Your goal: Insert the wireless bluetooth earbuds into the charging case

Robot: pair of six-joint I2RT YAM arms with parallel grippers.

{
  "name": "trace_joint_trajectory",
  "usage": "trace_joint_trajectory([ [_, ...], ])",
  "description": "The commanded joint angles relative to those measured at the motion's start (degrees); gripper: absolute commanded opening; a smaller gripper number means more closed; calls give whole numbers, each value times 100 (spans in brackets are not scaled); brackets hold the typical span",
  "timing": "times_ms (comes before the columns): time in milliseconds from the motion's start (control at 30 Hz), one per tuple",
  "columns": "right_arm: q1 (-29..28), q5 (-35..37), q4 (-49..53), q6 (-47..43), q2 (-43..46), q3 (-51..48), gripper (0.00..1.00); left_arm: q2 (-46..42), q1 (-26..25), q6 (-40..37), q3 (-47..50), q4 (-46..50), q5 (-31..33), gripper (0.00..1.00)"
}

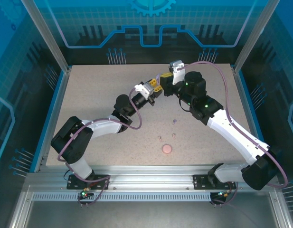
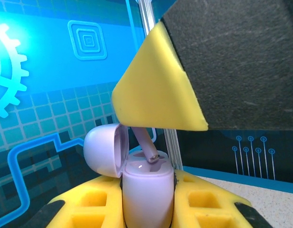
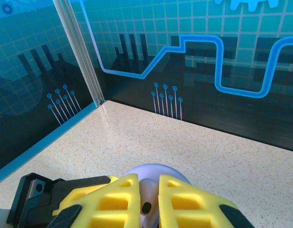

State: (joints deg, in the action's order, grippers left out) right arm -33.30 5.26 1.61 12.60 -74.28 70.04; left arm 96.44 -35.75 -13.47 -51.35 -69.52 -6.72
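Note:
My left gripper [image 2: 147, 202] is shut on a pale purple charging case [image 2: 147, 190], held upright with its lid [image 2: 102, 149] swung open to the left. My right gripper [image 3: 149, 192] is shut on a pale purple earbud [image 3: 148, 202]. The earbud's stem [image 2: 147, 145] slants down from the right gripper's yellow pad [image 2: 155, 90], its tip at a slot in the case top. Both grippers [image 1: 155, 89] [image 1: 162, 80] meet above the far middle of the table. Three more earbuds lie on the table: a purple earbud [image 1: 174, 122] and two paler earbuds [image 1: 159, 138] [image 1: 173, 135].
A round pink disc [image 1: 167, 149] lies near the table's front edge, just in front of the loose earbuds. Blue panel walls and aluminium posts [image 1: 61, 52] enclose the speckled table [image 1: 89, 95] on three sides.

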Motion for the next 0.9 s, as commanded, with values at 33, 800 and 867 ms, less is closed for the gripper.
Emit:
trace_joint_trajectory([
  [33,118,-47,14,41,27,-159,12,-64,-35,33,-92,-291,20,0],
  [800,43,-103,324,-192,-44,-312,10,-108,-38,159,-121,-220,49,0],
  [867,51,37,313,-170,-21,-352,10,-114,-38,164,-122,-216,26,0],
])
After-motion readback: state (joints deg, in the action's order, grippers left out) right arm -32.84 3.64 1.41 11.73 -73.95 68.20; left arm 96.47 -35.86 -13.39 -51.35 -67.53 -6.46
